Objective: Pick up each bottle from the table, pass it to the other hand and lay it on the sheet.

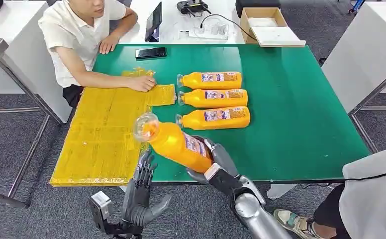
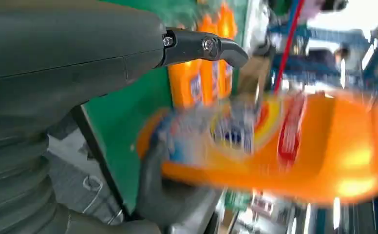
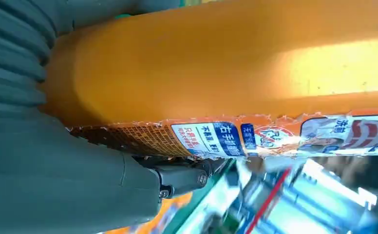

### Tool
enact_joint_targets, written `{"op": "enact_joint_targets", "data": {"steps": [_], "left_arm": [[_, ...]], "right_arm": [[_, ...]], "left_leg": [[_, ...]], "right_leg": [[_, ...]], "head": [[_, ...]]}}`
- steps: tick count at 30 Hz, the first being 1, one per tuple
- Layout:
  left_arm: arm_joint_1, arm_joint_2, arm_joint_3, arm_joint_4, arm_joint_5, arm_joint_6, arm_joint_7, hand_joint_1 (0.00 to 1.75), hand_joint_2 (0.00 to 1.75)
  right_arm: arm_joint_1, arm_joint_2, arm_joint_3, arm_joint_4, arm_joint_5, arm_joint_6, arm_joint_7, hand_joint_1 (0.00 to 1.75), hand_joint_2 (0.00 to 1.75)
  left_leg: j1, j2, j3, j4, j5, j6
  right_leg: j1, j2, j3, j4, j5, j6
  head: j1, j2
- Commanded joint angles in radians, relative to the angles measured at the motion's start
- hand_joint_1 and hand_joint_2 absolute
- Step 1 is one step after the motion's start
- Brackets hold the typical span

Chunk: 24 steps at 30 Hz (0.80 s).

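Green table [image 1: 300, 119]: three bottles [image 1: 213, 98], yellow sheet [image 1: 101, 134], phone [image 1: 150, 53]

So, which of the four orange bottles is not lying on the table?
The orange bottle gripped by the right hand, raised and tilted above the table's near edge; the other three lie side by side.

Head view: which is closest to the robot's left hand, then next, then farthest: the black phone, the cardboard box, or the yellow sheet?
From the left hand:
1. Yellow sheet, just ahead of it.
2. Black phone, at the table's far edge.
3. Cardboard box, beyond the table, far right.
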Motion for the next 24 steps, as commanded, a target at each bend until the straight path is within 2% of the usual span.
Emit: {"op": "enact_joint_targets", "data": {"steps": [1,6,10,14,21,24], "left_arm": [[-0.057,0.035,-0.028,0.075,-0.021,-0.093,-0.003,0.0,1.75],[-0.055,0.033,-0.023,0.077,-0.022,-0.099,-0.003,0.0,1.75],[-0.06,-0.003,0.03,0.079,0.046,-0.111,0.012,0.0,1.75],[-0.057,-0.057,0.117,0.041,0.109,-0.025,0.026,0.0,1.75],[-0.063,-0.052,0.106,0.06,0.113,0.042,0.063,0.0,1.75],[-0.066,-0.06,0.111,0.073,0.094,0.117,0.053,0.0,1.75]], "right_arm": [[-0.12,0.051,0.203,0.277,-0.008,0.121,-0.017,1.75,1.75],[-0.121,0.045,0.216,0.267,-0.001,0.133,-0.014,1.75,1.75],[-0.113,0.082,0.286,0.303,0.022,0.166,-0.013,1.75,1.75],[-0.089,0.099,0.356,0.313,0.037,0.151,-0.015,1.75,1.75],[-0.073,0.08,0.387,0.294,0.051,0.097,-0.01,1.75,1.75],[-0.077,0.08,0.394,0.296,0.059,0.064,0.011,1.75,1.75]], "left_leg": [[0.001,0.004,0.006,-0.002,-0.001,-0.002],[0.001,0.002,0.005,-0.002,-0.001,-0.002],[0.001,0.001,0.003,-0.001,-0.001,-0.001],[0.001,0.001,0.003,-0.001,-0.001,-0.002],[0.001,-0.001,0.001,-0.001,-0.001,-0.001],[0.001,0.0,0.003,-0.001,-0.001,-0.002]], "right_leg": [[0.001,0.003,0.005,-0.002,0.0,-0.002],[0.001,0.001,0.004,-0.002,-0.001,-0.002],[0.001,0.0,0.003,-0.001,-0.001,-0.002],[0.001,0.0,0.002,-0.001,-0.001,-0.002],[0.002,-0.002,0.001,-0.001,-0.001,-0.002],[0.002,-0.002,0.003,-0.002,-0.002,-0.002]], "head": [[0.0,0.0],[0.0,0.0],[0.0,0.0],[0.0,0.0],[0.0,0.0],[0.0,0.0]]}}
